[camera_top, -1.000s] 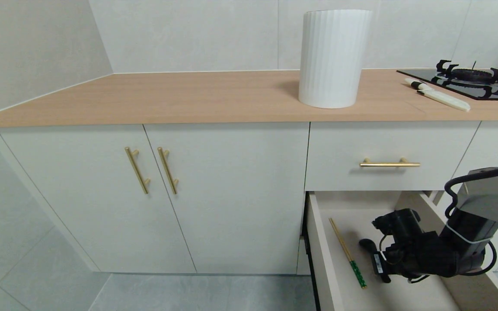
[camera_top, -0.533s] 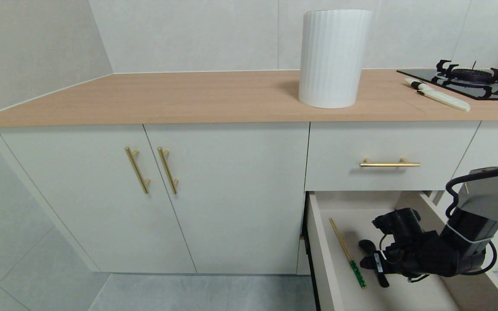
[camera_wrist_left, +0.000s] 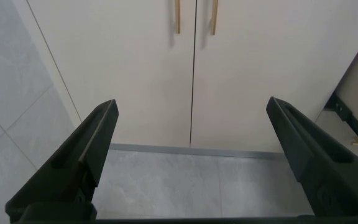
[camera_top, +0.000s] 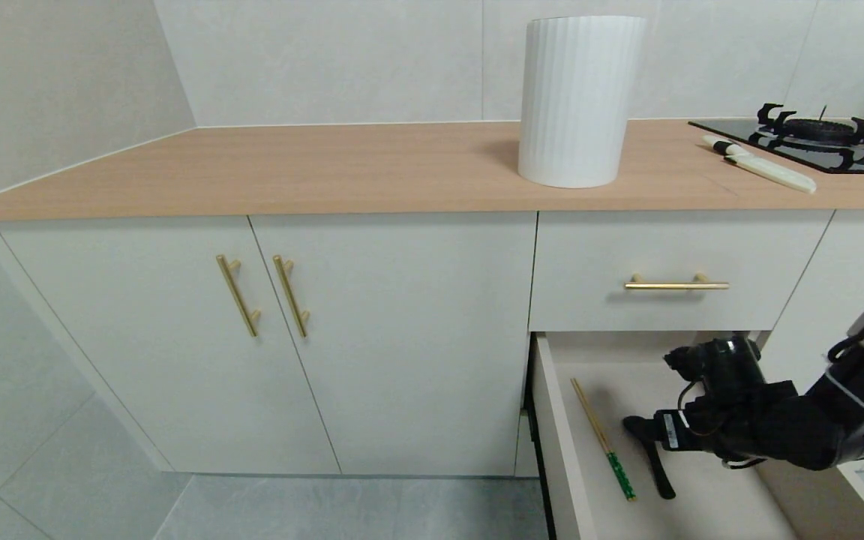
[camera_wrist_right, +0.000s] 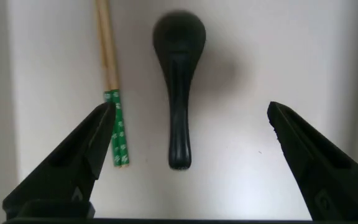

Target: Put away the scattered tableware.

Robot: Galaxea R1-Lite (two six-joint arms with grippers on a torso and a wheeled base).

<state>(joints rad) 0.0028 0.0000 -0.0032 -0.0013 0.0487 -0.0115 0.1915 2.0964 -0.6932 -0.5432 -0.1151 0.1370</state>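
The lower drawer (camera_top: 552, 420) stands pulled out at the right. On its floor lie a pair of wooden chopsticks (camera_top: 601, 439) with green ends and, beside them, a black spoon (camera_top: 657, 469). My right gripper (camera_top: 663, 433) hovers just above the spoon, open and apart from it. The right wrist view looks straight down on the spoon (camera_wrist_right: 179, 93) between the spread fingers (camera_wrist_right: 82, 162), chopsticks (camera_wrist_right: 110, 81) to one side. My left gripper (camera_wrist_left: 191, 106) is open, empty, facing the cabinet doors (camera_wrist_left: 194, 62) low above the floor.
On the wooden counter (camera_top: 327, 169) stand a tall white ribbed container (camera_top: 578, 101) and a white knife (camera_top: 760, 166) beside the black hob (camera_top: 814, 139). A shut drawer with a brass handle (camera_top: 676, 284) sits directly over the open one.
The right gripper has let go of the spoon, then lifted. The spoon now lies on the drawer floor next to the chopsticks.
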